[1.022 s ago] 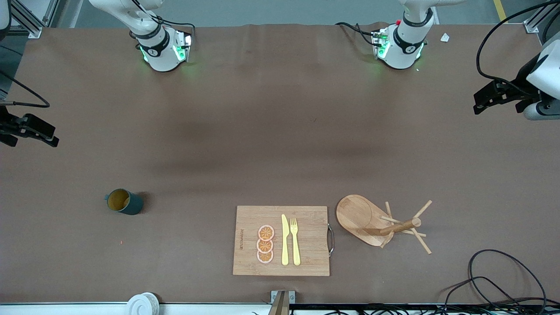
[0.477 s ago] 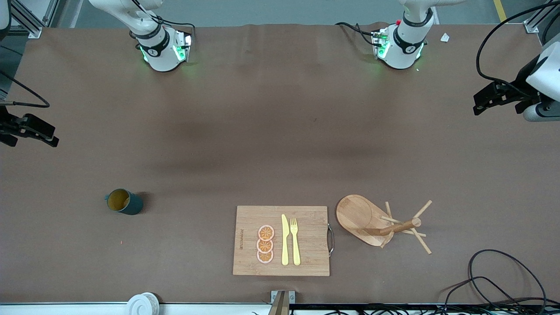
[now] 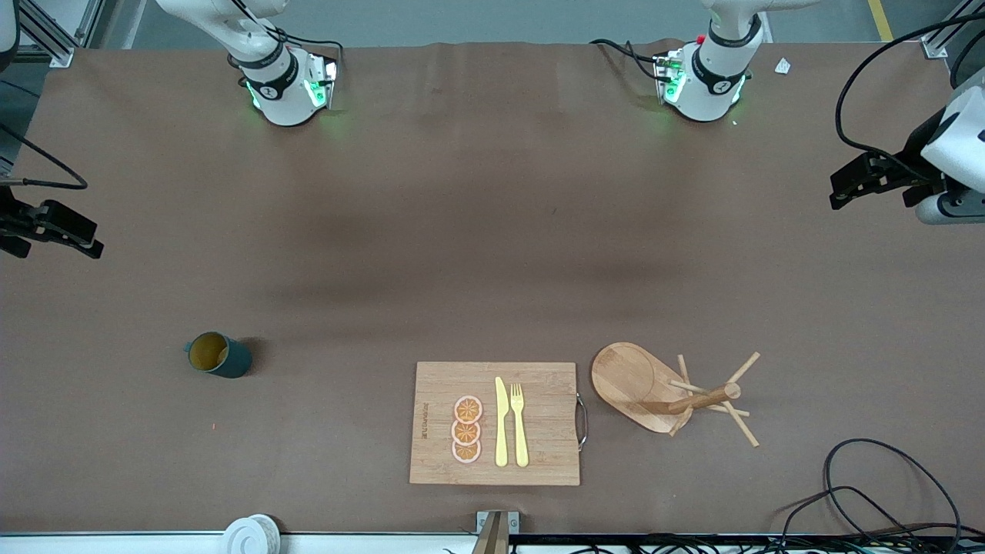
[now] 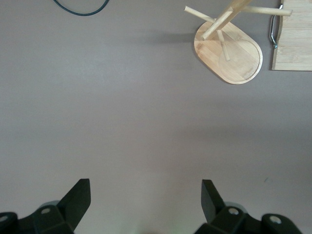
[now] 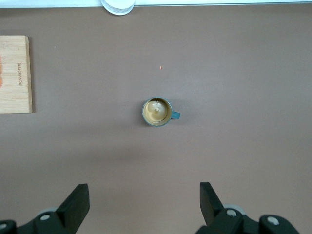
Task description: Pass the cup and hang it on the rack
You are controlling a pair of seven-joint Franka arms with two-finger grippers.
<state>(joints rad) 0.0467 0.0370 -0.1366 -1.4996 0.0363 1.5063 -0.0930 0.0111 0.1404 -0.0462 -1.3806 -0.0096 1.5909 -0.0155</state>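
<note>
Right gripper (image 5: 144,204) hangs open high over the cup (image 5: 157,111), nothing grasped; left gripper (image 4: 146,202) waits open. Next, I judge: descend and grip the cup.

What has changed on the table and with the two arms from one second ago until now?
Only the left gripper moved: it shifted a little toward the front camera, over the bare table at the left arm's end, open and empty. The right gripper waits open at the right arm's end. The cup, the rack and the cutting board with its cutlery and orange slices stayed in place.
</note>
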